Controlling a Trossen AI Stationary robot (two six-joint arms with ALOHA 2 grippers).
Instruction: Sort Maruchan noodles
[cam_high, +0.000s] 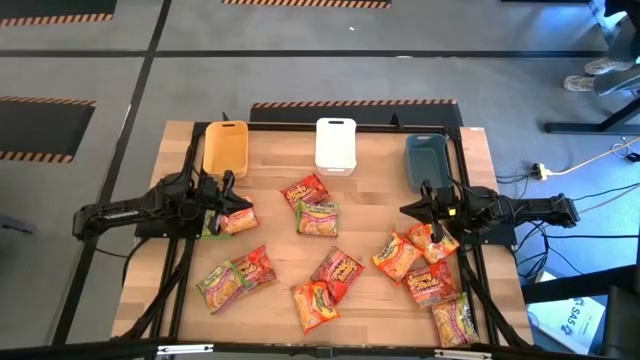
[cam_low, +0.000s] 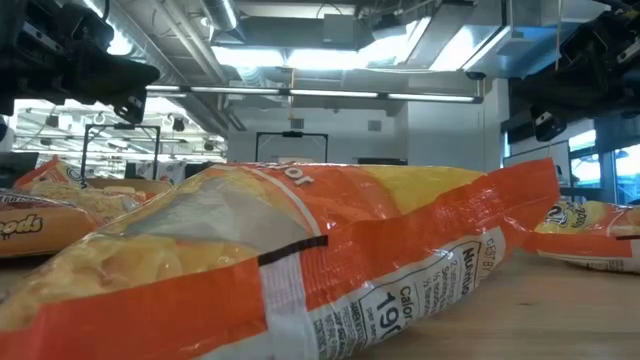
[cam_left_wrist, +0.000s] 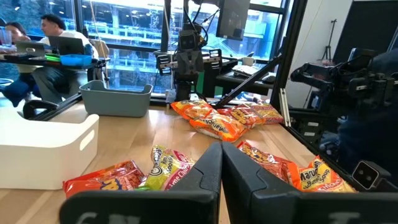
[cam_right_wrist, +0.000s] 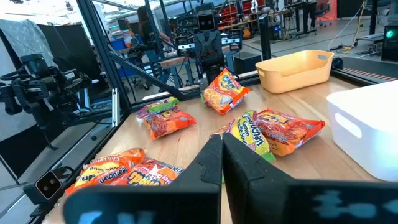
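1. Your noodle packets (cam_high: 325, 275) lie scattered from table centre toward 6 o'clock.
2. Left gripper (cam_high: 236, 203) at 9 o'clock, right gripper (cam_high: 413, 210) at 3 o'clock: both pinched closed, holding nothing.
3. Yellow bin (cam_high: 225, 148), white bin (cam_high: 335, 144) and grey bin (cam_high: 426, 157) line 12 o'clock.

Maruchan noodles (cam_high: 325, 218): about a dozen flat, glossy ramen packets in orange-yellow, green-pink and red, lying loose on the wooden table (cam_high: 280, 300). Two overlap just in front of the white bin (cam_high: 336, 144). Two lie to that bin's left, below the yellow bin (cam_high: 225, 148). Four scatter further forward; a cluster of four lies below the grey bin (cam_high: 426, 158).
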